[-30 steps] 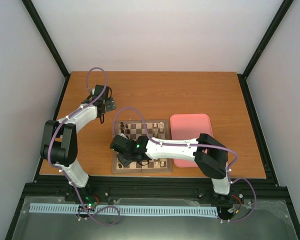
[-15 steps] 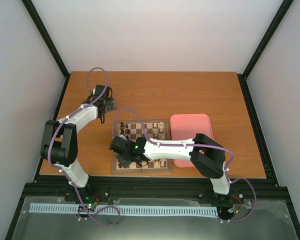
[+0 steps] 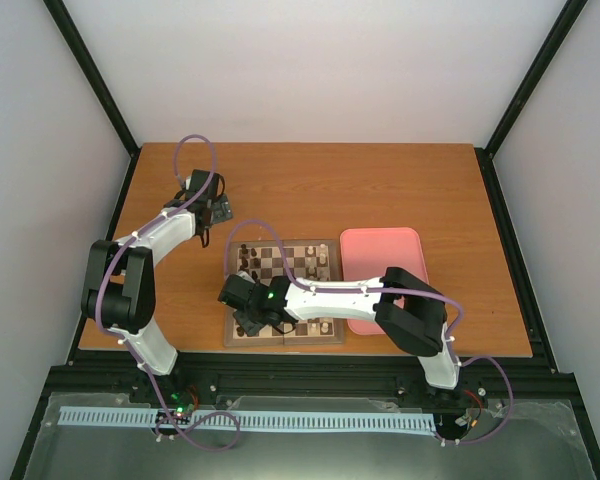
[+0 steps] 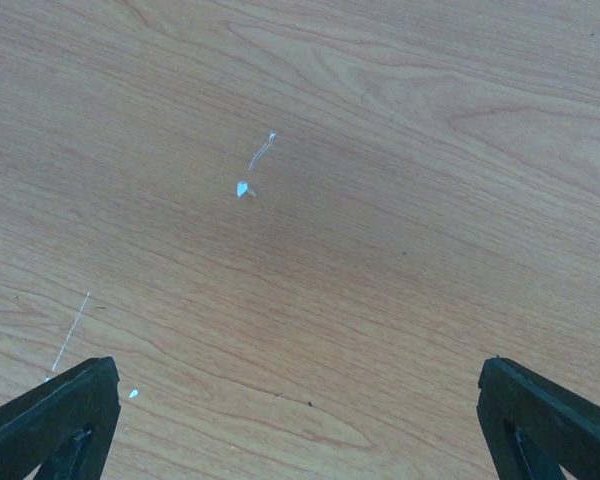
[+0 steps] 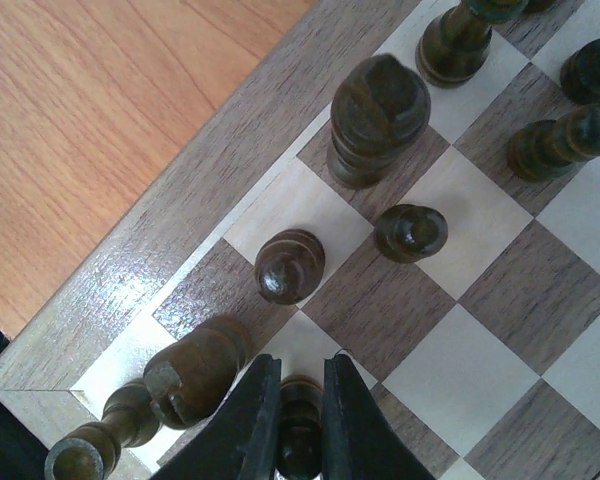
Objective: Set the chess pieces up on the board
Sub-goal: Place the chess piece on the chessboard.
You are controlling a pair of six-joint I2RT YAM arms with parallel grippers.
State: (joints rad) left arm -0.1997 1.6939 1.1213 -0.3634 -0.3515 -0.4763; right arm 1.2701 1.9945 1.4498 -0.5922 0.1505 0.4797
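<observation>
Wooden board point(image 3: 290, 342): lies flat on the table point(image 3: 380, 180), at the middle of the near edge. A pink tray point(image 3: 382, 255) sits just beside its right side.
Dark pieces point(image 5: 289, 266): several stand upright on the squares of the board's near-left corner, close to the border. A taller one point(image 5: 378, 115) is behind two pawns.
Right gripper point(image 5: 298, 395): low over that corner, fingers point(image 5: 258, 415) pinched narrow around one dark pawn point(image 5: 298, 445). Cannot tell whether the pawn touches its square.
Left gripper point(image 4: 298, 368): over bare table, just beyond the board's far-left corner. Fingers point(image 4: 55, 420) are spread wide with nothing between them.
</observation>
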